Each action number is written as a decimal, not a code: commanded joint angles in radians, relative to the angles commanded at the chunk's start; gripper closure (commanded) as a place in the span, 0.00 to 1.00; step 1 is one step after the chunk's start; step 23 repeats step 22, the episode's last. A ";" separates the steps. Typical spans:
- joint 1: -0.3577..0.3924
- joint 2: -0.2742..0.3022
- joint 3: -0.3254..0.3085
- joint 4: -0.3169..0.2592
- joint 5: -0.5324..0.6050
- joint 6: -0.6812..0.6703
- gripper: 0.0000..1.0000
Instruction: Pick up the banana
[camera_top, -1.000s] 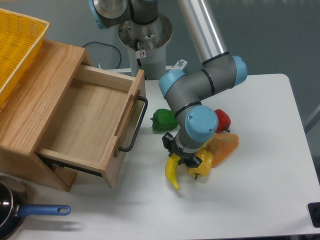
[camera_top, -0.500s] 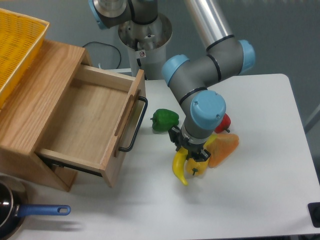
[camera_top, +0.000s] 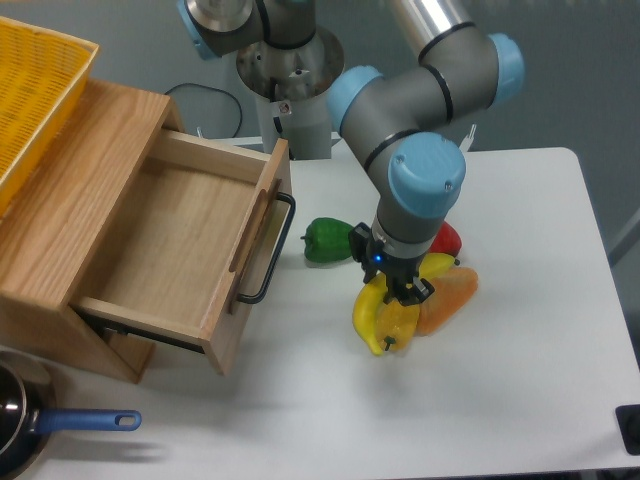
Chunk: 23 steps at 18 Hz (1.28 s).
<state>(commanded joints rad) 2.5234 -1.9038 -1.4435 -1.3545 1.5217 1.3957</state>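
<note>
One long, curved yellow banana (camera_top: 369, 318) in the closed hand (camera_top: 391, 287), four peppers (camera_top: 328, 240) at twelve o'clock.

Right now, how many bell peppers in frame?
4, though more may be hidden behind the arm: green pepper near the drawer handle, red pepper behind the wrist, yellow pepper and orange pepper beside the tool.

One fixed cam, high up front, tilted down at counter (camera_top: 520, 400), mid-range; arm base at 12 o'clock.
</note>
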 joint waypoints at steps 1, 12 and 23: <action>0.001 0.005 0.000 0.000 -0.002 0.023 0.64; -0.014 0.028 -0.009 0.012 0.000 0.180 0.65; -0.025 0.038 -0.020 0.009 0.060 0.201 0.65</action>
